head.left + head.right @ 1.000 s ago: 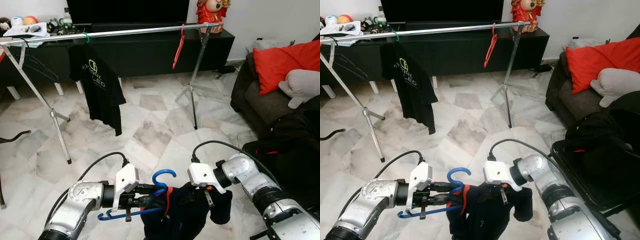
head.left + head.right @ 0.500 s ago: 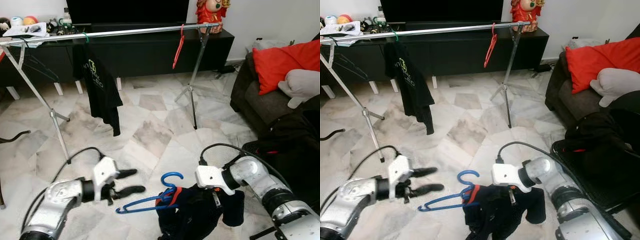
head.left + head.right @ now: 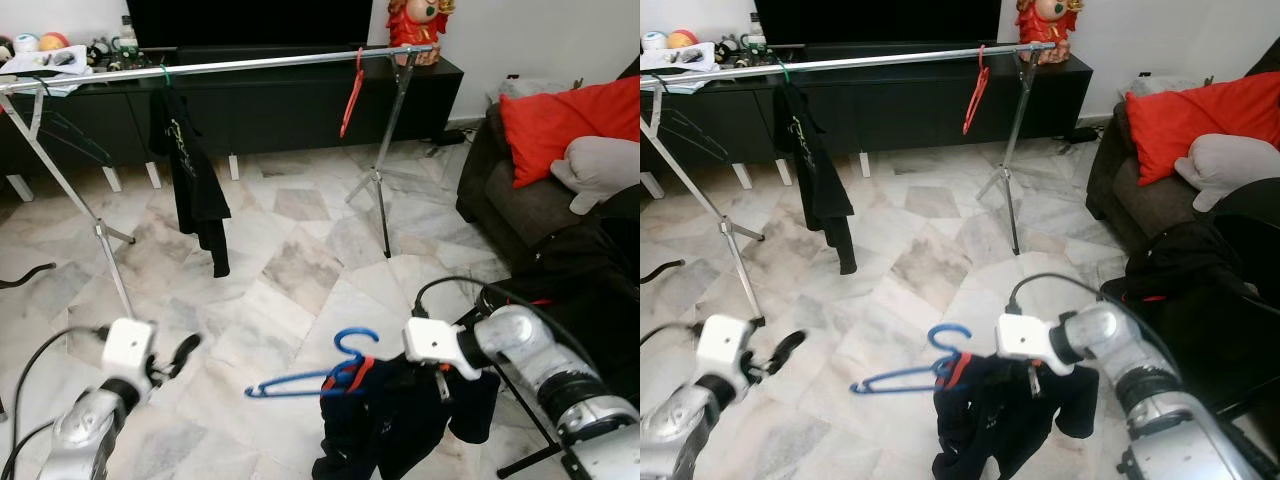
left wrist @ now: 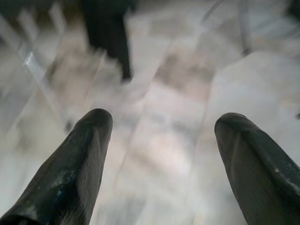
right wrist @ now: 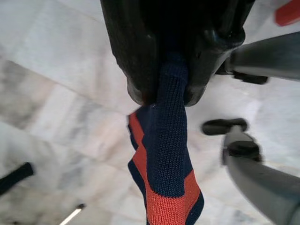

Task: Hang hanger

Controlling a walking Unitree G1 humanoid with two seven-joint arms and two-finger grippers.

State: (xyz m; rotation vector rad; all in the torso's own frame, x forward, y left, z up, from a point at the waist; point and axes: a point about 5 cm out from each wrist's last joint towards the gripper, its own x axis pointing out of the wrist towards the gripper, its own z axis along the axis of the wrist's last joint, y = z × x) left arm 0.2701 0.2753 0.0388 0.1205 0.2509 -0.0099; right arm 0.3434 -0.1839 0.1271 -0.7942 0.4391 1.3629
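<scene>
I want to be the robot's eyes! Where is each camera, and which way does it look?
Left eye view: on the head, looking forward and down at the drying rail, floor and blue hanger; both silver arms show.
Right eye view: beside it, same scene, with the right pincer holding the dark garment.
Left wrist view: looks along the left pincer, open, toward marble floor.
Right wrist view: looks along the right pincer's fingers pinching the garment's navy and orange collar.
Shared: both eyes see the red hanger.

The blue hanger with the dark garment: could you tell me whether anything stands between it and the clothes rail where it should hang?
Nothing visible does. The blue hanger, its dark garment pinched by the right gripper, faces bare marble floor up to the rail, between the black T-shirt and red hanger.
</scene>
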